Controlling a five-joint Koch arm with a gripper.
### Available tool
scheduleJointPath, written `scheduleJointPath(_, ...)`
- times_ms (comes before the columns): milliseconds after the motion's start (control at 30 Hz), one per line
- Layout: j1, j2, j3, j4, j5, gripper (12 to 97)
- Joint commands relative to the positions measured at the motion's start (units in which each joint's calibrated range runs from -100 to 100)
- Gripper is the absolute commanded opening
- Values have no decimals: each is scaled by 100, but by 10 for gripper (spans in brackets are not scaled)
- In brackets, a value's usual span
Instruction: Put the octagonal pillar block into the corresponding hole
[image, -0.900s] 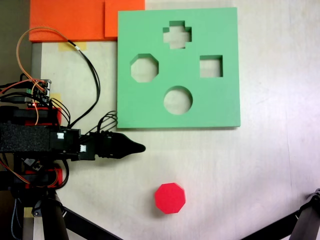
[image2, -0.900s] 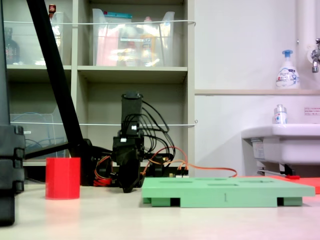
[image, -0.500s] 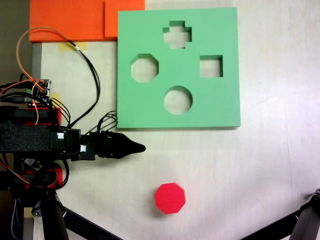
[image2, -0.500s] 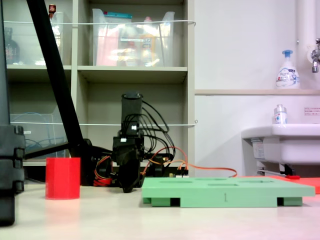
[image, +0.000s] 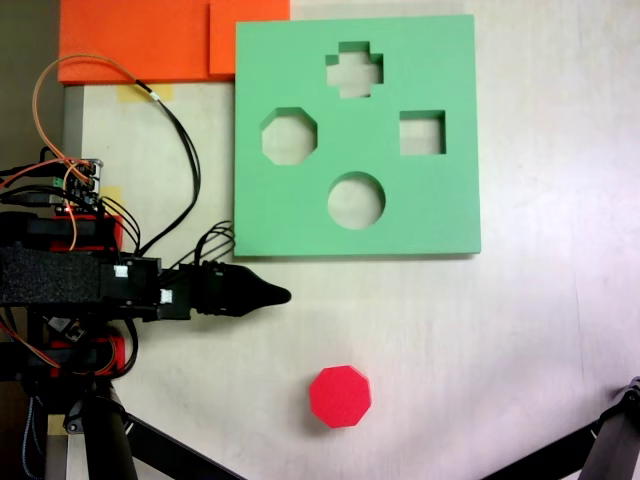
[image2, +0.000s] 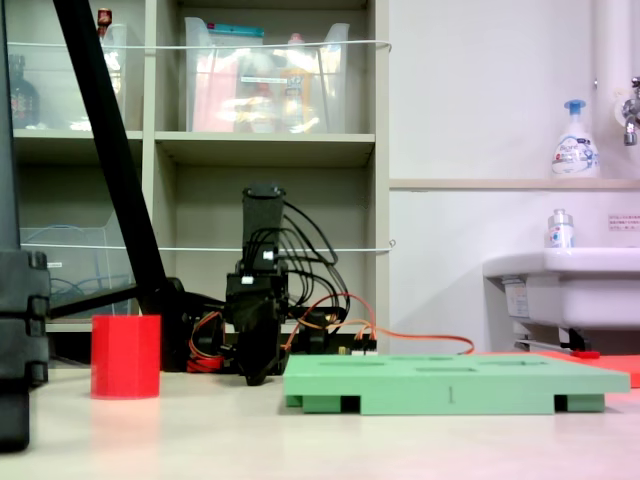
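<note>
Your board holds four vacant cutouts, octagon hole included. Block rests outside on the table. Gripper partly open, grasping nothing.

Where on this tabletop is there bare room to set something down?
Free: the wide strip right of the red octagonal block, below the green board, and the band along the board's right edge. Crowded: the left side, with the arm, gripper and wires.

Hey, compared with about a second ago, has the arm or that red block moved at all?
Nothing has visibly changed. The gripper stays low beside the green board, holding nothing, and the red block sits in the same spot on the table, apart from both.
</note>
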Motion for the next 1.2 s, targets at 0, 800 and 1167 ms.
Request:
scheduleJointPath(0, 54, -41, -59, -184, 571, 470)
scheduleJointPath(800, -742, -41, 4687, -5885, 3800, 396)
scheduleJointPath(1167, -796, 2487, 8077, -8003, 3853, 915)
